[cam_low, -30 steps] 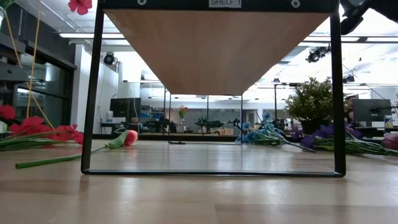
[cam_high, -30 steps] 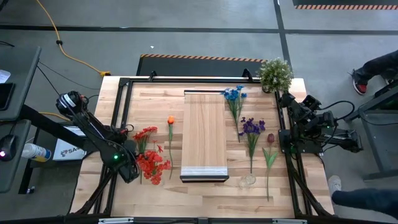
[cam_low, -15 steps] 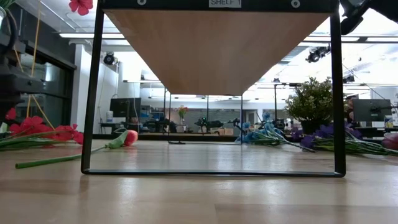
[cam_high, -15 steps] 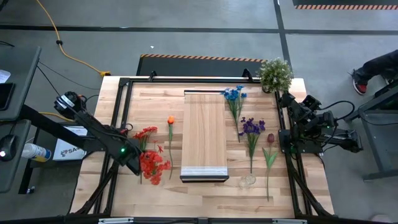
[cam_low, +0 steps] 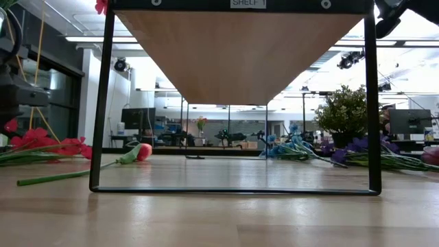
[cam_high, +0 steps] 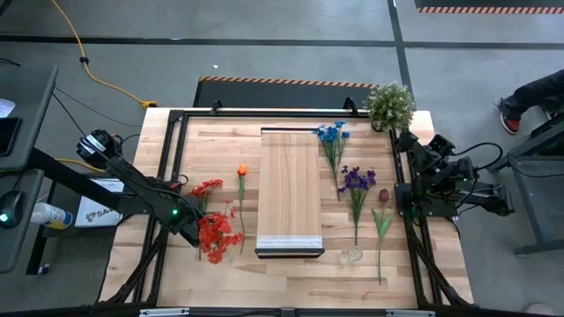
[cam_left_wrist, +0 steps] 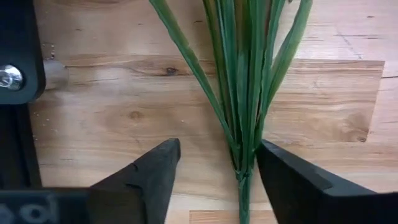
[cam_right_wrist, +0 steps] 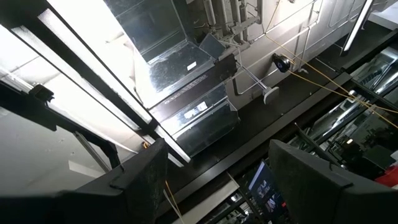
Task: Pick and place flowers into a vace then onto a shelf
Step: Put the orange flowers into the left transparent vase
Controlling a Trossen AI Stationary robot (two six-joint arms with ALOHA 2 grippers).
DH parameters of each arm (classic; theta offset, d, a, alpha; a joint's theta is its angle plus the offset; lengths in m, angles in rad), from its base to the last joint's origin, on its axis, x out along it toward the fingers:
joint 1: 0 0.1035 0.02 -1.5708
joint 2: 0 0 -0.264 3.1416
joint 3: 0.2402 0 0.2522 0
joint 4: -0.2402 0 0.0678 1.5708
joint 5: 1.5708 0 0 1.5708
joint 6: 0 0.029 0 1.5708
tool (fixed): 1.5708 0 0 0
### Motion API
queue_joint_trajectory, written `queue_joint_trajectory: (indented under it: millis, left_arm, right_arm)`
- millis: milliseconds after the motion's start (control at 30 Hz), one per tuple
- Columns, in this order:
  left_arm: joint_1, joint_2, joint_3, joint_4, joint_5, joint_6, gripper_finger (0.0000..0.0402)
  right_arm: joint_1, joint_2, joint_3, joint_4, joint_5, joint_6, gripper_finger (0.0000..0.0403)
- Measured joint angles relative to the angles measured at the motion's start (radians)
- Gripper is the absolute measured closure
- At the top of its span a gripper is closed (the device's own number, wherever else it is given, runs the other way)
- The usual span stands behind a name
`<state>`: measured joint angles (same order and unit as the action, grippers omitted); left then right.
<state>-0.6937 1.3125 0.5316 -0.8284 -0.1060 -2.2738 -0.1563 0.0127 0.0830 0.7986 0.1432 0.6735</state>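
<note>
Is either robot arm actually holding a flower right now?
Not yet. The left gripper straddles the red flowers' green stems, fingers apart. The right gripper is open, empty.

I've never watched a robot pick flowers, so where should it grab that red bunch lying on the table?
Probably low on the green stems, where they gather into one stalk. They lie flat on the wooden table, so come straight down from above, as the left gripper does, jaws open either side.

From overhead we look straight down on the whole slatted light-wood worktop [cam_high: 220, 273]. The low camera sits at worktop height, facing level beneath the raised light-wood plank shelf [cam_low: 240, 55] into the room. We share the red-headed artificial flowers [cam_high: 214, 231] between these views. The left wrist camera looks closely down on green stems [cam_left_wrist: 242, 112]; the right wrist camera faces ceiling ductwork [cam_right_wrist: 186, 68].
</note>
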Motion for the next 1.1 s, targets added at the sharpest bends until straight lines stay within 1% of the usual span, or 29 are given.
queue_joint_trajectory:
  millis: [267,600,767,933,1100]
  left_arm:
    - [0.0,0.0,0.0,-0.023,0.019,0.003,0.0256]
    - [0.0,0.0,-0.001,-0.047,0.031,-0.002,0.0359]
    - [0.0,0.0,-0.001,-0.055,0.04,-0.012,0.0365]
    - [0.0,0.0,-0.001,-0.07,0.052,-0.016,0.0352]
    - [0.0,-0.001,0.003,-0.084,0.056,-0.008,0.0366]
  right_arm:
    - [0.0,0.0,0.0,0.0,0.0,0.003,0.0135]
    - [0.0,0.0,0.0,0.0,0.0,0.003,0.0135]
    - [0.0,0.0,0.0,0.0,0.0,0.003,0.0136]
    - [0.0,0.0,0.0,0.0,0.0,0.003,0.0135]
    - [0.0,0.0,0.0,0.0,0.0,0.008,0.0136]
